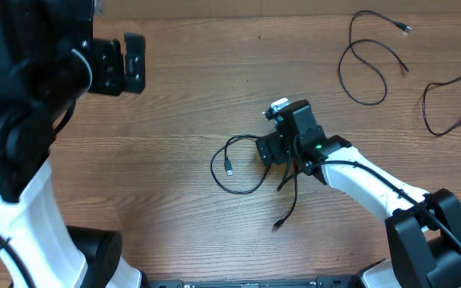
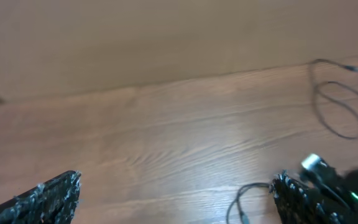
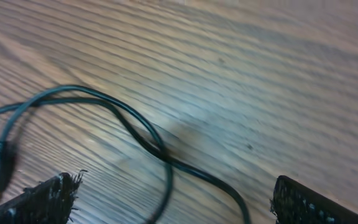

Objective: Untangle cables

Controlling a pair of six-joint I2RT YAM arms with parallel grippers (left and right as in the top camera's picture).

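Three black cables lie on the wooden desk [image 1: 174, 112] in your overhead view: a looped cable [image 1: 232, 164] at centre, a second cable [image 1: 368, 64] at upper right, and a third cable [image 1: 446, 104] by the right edge. Your right end effector [image 1: 264, 150] sits at the loop's right side, spread wide and gripping nothing. Only its wrist view shows two strands of the loop meeting between the fingers. Your left end effector [image 1: 134, 64] hovers well apart, fully spread and empty. Its wrist view catches the second cable.
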